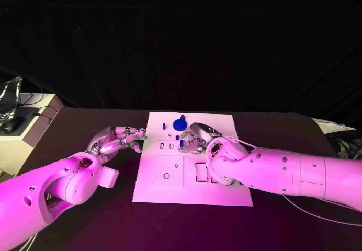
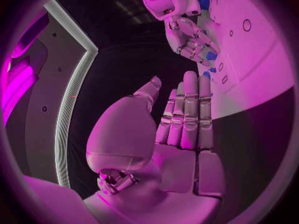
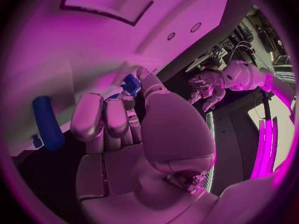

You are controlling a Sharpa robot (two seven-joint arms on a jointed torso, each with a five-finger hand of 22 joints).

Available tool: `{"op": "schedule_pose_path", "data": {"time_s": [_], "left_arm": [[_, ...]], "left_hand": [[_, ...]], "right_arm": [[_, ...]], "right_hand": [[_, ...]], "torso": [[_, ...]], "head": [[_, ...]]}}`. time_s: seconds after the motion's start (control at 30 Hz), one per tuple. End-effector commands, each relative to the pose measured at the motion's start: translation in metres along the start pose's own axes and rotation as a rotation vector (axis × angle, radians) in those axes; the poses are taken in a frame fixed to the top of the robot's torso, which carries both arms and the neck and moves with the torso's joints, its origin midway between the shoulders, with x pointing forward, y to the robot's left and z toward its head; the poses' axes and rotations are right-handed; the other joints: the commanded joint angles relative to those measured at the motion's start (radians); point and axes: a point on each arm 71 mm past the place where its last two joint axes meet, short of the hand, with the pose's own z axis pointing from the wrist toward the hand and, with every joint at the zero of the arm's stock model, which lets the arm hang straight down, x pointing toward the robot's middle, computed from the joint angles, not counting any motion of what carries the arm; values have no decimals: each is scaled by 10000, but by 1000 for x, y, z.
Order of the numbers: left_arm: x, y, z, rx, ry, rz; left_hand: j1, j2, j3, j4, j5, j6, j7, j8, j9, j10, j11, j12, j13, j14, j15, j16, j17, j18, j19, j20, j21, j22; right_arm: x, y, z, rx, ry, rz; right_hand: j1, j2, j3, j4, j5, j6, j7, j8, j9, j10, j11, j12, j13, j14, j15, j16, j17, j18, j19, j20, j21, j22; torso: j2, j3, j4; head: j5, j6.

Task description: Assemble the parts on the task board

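The white task board [image 1: 166,188] lies in the middle of the black table, also seen as the board [image 2: 255,64] and the board [image 3: 74,40] from the wrists. My right hand [image 1: 198,137] hovers over its far half, fingers curled, pinching a small blue part [image 3: 129,83] at the fingertips. A larger round blue part [image 1: 179,124] stands near the board's far edge. My left hand [image 1: 121,138] is just off the board's left edge, holding nothing; its fingers [image 2: 190,109] lie straight and side by side. Tiny blue pieces [image 1: 165,125] sit in the board nearby.
The board has rectangular recesses [image 1: 201,172] and a round hole [image 1: 166,176] in its near half. A pale cabinet with cables [image 1: 26,123] stands at the table's far left corner. Bare black table surrounds the board.
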Motion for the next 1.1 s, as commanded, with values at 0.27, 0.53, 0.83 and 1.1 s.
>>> {"op": "schedule_pose_path", "data": {"time_s": [0.27,0.53,0.83,1.1], "left_arm": [[-2,5,1,-484,233,133],[-4,-2,17,-1045,639,1415],[-3,-22,55,-2202,1034,4039],[17,-36,91,-3310,2070,6332]], "left_hand": [[-207,20,-272,35,-52,-162,174,106,38,576,-170,517,156,49,-78,254,166,21,0,-79,84,10],[-1083,123,-894,509,-162,-217,18,1355,206,-920,-474,5399,3611,-266,-330,2768,2098,-21,112,-438,1296,908],[-1584,-161,-28,1377,-9,-431,-475,3317,1513,-885,-878,7980,5550,684,-702,4535,3280,165,1232,-660,3349,3277],[-2405,-725,1166,1042,432,-1008,-696,4508,3356,-802,-1025,8239,6145,1062,-779,5090,4239,117,1753,-695,3884,4540]], "right_arm": [[-26,-4,-11,-373,-835,1148],[-65,-12,-9,-918,-731,2717],[-105,-37,-3,-597,-1326,3916],[-124,-61,-1,99,-1535,4240]], "right_hand": [[-205,-358,-359,650,198,-24,-38,29,13,-233,8,93,-164,-12,85,21,-26,135,496,86,-155,1375],[-310,121,-796,690,191,-233,12,192,17,-935,40,-250,-909,-74,104,-339,-338,204,391,88,-780,1249],[-372,825,-1119,-78,802,-27,-93,558,14,-891,-50,-50,-1102,-41,39,-318,-199,139,429,14,-665,1285],[-472,940,-1293,-339,858,-233,-25,457,14,-1018,-9,-145,-1308,-53,65,-482,-292,175,401,40,-882,1240]], "torso": [[-38,28,-53],[-145,103,-129],[-297,202,-261],[-366,254,-308]], "head": [[80,104],[159,156],[264,180],[353,97]]}}
